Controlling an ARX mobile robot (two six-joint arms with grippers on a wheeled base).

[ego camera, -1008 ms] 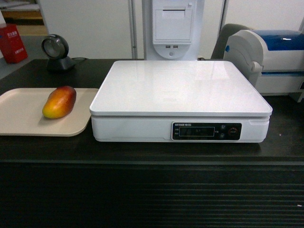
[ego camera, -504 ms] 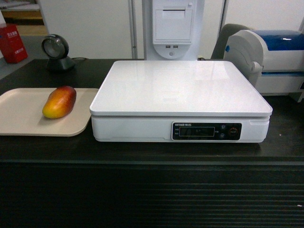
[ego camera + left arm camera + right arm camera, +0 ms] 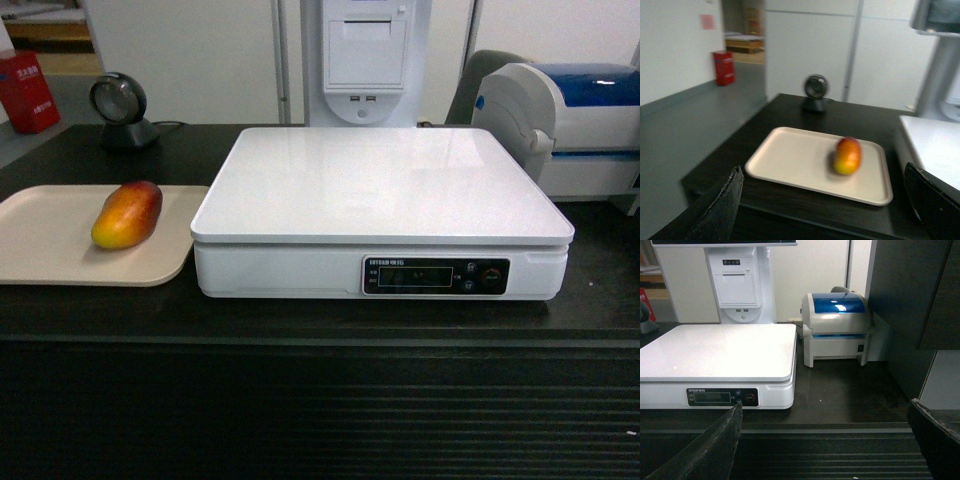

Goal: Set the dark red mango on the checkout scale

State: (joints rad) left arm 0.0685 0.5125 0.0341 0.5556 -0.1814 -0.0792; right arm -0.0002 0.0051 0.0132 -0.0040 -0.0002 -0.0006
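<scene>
While the checkout (image 3: pixel 300 320) carries the scale (image 3: pixel 380 190) at its middle, the beige tray (image 3: pixel 50 250) just left of it holds the dark red mango (image 3: pixel 127 214), and both the left gripper (image 3: pixel 825 200) and right gripper (image 3: pixel 825 440) stand spread wide, grasping nothing.

On the one checkout (image 3: pixel 300 320) sit one dark red mango (image 3: pixel 127 214), one beige tray (image 3: pixel 40 250), one scale (image 3: pixel 380 190), one round black scanner (image 3: pixel 120 110) and one white-and-blue printer (image 3: pixel 570 125).

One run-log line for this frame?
mango: on tray, untouched | scale: top bare | left tool: open, facing mango | right tool: open | stage: pre-grasp
</scene>
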